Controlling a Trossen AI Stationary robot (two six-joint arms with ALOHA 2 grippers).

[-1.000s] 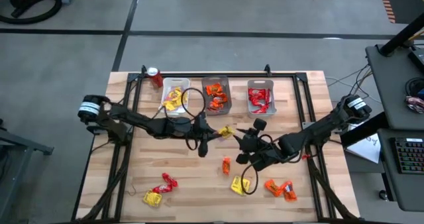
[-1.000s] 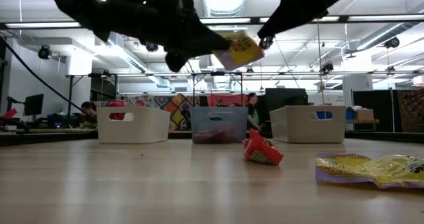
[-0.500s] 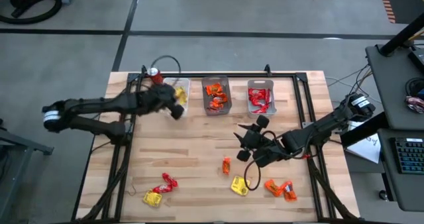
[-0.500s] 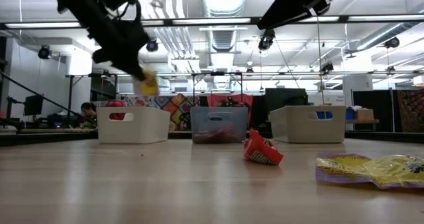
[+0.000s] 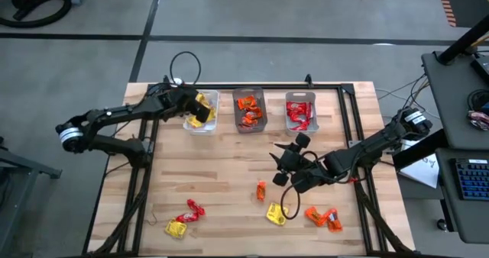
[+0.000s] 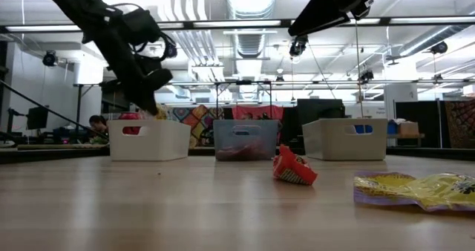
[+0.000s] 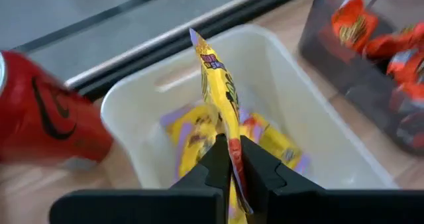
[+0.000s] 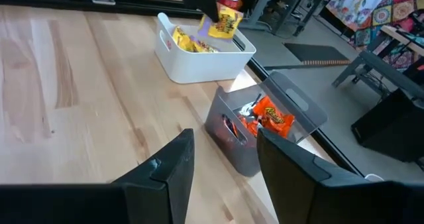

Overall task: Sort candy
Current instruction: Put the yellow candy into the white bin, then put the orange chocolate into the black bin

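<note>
Red soda can stood at the table's far-left corner, just beside the white bin. L gripper hung over that bin w/ fingers pinched on 1 yellow candy packet, held upright above the several yellow packets already in the bin. 3 bins sat in a row along the far edge: white w/ yellow candy, then a grey translucent bin w/ orange packets, then another white bin w/ red packets. On the near part of the table lay 6 loose pieces, approx: 1 yellow and 1 red touching near the left front, 1 small orange mid-table, 1 yellow just right of it, and 2 orange close together at right front. R gripper hovered above mid-table, between the bins and the loose candy, fingers spread apart and holding nothing. In the low view a red packet and a yellow one lay nearest the camera. 1 person showed in the room behind, at left.
</note>
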